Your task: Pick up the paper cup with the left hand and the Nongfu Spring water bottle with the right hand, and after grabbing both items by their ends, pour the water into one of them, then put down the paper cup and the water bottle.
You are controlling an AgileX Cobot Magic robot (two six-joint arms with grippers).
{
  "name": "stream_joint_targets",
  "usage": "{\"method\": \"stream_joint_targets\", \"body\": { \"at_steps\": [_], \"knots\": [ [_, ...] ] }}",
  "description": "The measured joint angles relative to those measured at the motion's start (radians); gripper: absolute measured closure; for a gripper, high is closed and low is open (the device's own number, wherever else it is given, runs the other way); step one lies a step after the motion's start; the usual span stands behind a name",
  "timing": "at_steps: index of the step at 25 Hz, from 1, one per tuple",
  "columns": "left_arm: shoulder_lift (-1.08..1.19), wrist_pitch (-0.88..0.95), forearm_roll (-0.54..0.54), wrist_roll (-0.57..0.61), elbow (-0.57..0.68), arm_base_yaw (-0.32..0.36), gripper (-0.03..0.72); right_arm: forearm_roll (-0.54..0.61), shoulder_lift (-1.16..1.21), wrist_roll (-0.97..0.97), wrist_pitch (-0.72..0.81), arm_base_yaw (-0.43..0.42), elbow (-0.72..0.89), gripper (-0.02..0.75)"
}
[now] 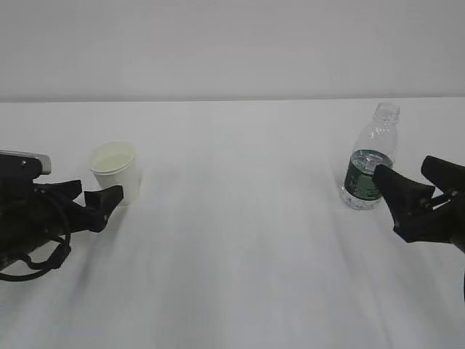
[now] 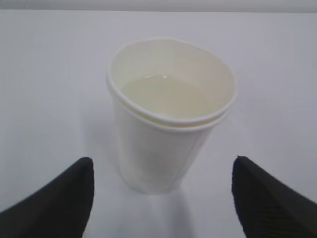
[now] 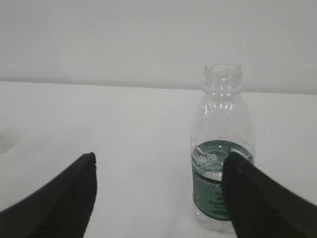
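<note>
The white paper cup (image 1: 115,171) stands upright on the table at the left, with pale liquid inside. In the left wrist view the paper cup (image 2: 168,129) sits just beyond and between the two black fingers, touching neither. My left gripper (image 1: 98,193) (image 2: 162,161) is open. The uncapped Nongfu Spring water bottle (image 1: 370,163) stands upright at the right, with a little water at label height. In the right wrist view the bottle (image 3: 220,148) is partly behind the right-hand finger, not between the jaws. My right gripper (image 1: 403,169) (image 3: 161,156) is open and holds nothing.
A white table (image 1: 240,240) fills the view, its far edge meeting a pale wall. Nothing else stands on it between the cup and the bottle.
</note>
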Motion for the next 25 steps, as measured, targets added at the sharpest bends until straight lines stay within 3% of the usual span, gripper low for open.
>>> {"method": "stream_joint_targets", "body": {
  "at_steps": [11, 17, 25],
  "knots": [
    [-0.227, 0.000, -0.005, -0.010, 0.180, 0.000, 0.092, -0.019, -0.011, 0.002, 0.000, 0.000, 0.038, 0.149],
    [-0.336, 0.000, -0.012, -0.010, 0.217, 0.000, 0.095, 0.087, -0.126, 0.017, 0.003, 0.000, 0.038, 0.149],
    [-0.438, 0.010, -0.015, -0.010, 0.219, 0.000, 0.096, 0.141, -0.351, -0.054, 0.258, 0.000, 0.041, 0.149]
  ]
}}
